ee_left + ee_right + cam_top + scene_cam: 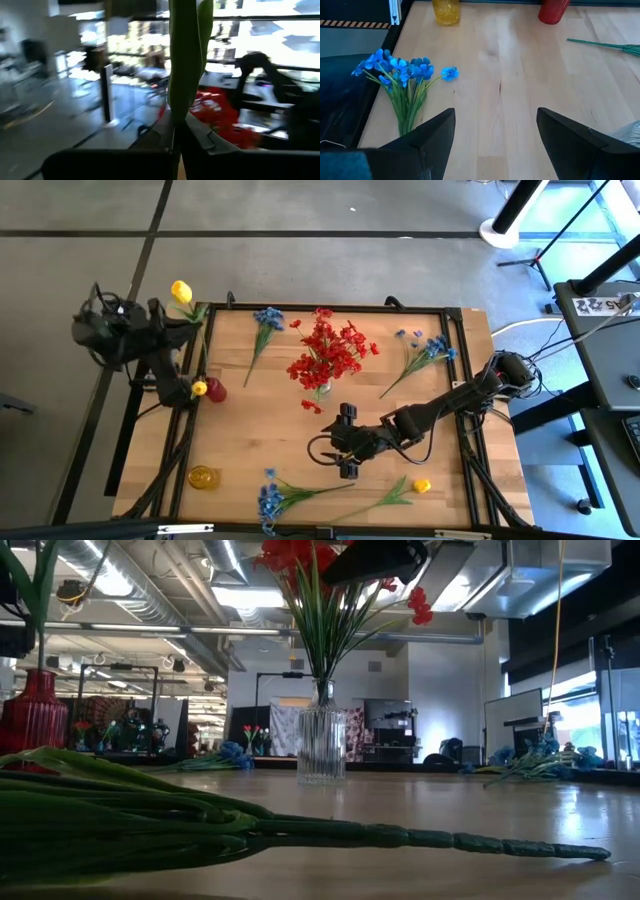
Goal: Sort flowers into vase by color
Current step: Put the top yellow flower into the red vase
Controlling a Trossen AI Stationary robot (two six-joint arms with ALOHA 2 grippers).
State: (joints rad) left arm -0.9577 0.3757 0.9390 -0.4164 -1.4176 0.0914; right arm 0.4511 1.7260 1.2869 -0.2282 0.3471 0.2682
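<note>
Left tool (188, 323) grips one yellow flower (181, 291) — three blue sprays (265, 319) lie loose.

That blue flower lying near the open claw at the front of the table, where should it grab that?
Probably mid-stem. The blue flower lies flat, its thin green stem bare below the bloom cluster. The right tool is open just beside it, so coming straight down with a finger on each side of the stem, clear of the blooms, looks safest.
</note>
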